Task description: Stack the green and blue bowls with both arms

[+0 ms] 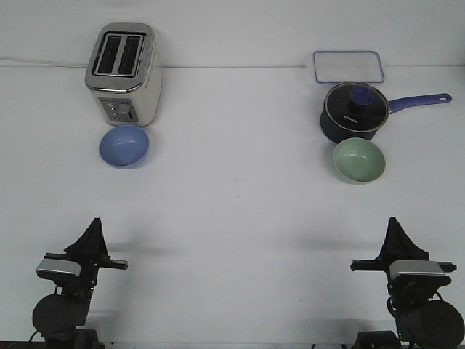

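Note:
The blue bowl [124, 146] stands upright on the white table at the left, just in front of a toaster. At the right, the pale green bowl [358, 160] is also upright, right in front of a dark saucepan. Both bowls are empty. My left gripper [94, 224] hangs well above the table near the front left edge, well short of the blue bowl. Its fingers meet in one point with nothing between them. The right gripper [393, 222] mirrors it at the front right, shut and empty, well short of the green bowl.
A cream and chrome toaster [123, 73] stands behind the blue bowl. A navy saucepan [352, 112] with glass lid and a long handle pointing right stands close behind the green bowl. A clear lidded container [348, 67] lies behind the pan.

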`<move>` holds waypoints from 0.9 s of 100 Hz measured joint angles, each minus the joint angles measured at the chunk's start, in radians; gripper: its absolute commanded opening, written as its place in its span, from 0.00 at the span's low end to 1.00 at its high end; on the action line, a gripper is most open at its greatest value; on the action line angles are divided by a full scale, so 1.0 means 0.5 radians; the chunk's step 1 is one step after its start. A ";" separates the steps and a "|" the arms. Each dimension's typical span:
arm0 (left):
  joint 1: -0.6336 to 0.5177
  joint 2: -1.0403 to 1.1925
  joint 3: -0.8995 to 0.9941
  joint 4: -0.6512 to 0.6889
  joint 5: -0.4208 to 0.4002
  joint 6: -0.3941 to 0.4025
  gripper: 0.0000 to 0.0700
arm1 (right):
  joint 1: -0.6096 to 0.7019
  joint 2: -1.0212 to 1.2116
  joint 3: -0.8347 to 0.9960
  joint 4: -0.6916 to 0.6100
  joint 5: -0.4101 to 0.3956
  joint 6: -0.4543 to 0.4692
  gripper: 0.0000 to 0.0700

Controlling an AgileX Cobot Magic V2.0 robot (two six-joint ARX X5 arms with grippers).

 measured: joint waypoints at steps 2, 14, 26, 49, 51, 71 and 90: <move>0.000 0.000 0.000 0.000 0.000 0.000 0.02 | 0.000 0.032 0.047 -0.045 0.000 0.000 0.00; 0.000 0.000 0.000 0.000 0.000 0.000 0.02 | 0.000 0.269 0.333 -0.340 0.000 0.000 0.00; 0.000 0.000 0.000 0.000 0.000 0.000 0.02 | 0.000 0.542 0.603 -0.639 0.000 0.000 0.00; 0.000 0.000 0.000 0.000 0.000 0.000 0.02 | 0.000 1.006 0.970 -1.026 0.000 0.000 0.00; 0.000 0.000 0.000 -0.001 0.000 0.000 0.02 | 0.000 1.038 0.986 -1.049 0.000 0.000 0.00; 0.000 0.000 0.000 -0.001 0.000 0.000 0.01 | 0.001 1.286 1.028 -1.173 -0.001 0.000 0.00; 0.000 0.000 0.000 0.000 0.000 0.000 0.02 | 0.001 1.328 1.028 -1.189 0.000 0.000 0.01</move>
